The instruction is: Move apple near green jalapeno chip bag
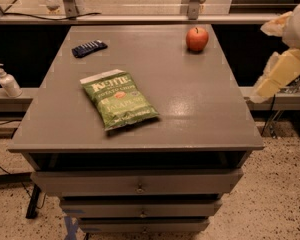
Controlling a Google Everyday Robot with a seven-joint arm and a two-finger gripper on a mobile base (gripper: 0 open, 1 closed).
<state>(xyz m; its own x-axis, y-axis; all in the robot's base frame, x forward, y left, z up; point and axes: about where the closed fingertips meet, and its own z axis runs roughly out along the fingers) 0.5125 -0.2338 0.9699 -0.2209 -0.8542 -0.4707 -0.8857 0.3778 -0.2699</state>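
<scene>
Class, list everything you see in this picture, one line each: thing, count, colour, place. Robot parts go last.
apple: one, red-orange, far right of the table top.
green jalapeno chip bag: one, green, lying flat, left of the table's centre.
packet: one, dark blue, far left of the table top.
table: one, grey, centre.
drawers: three, grey, under the table top.
pump bottle: one, white, on the ledge at left.
robot arm: one, cream, right edge, off the table.
gripper: one, cream, right edge, off the table.

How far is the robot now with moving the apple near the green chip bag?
Nothing looks done: the small round red-orange apple sits at the table's far right corner, apart from the flat green crinkly jalapeno chip bag. Nothing is in hand: the gripper hangs beyond the table's right edge, touching neither. Left: reach the apple, grasp it, set it beside the bag.
</scene>
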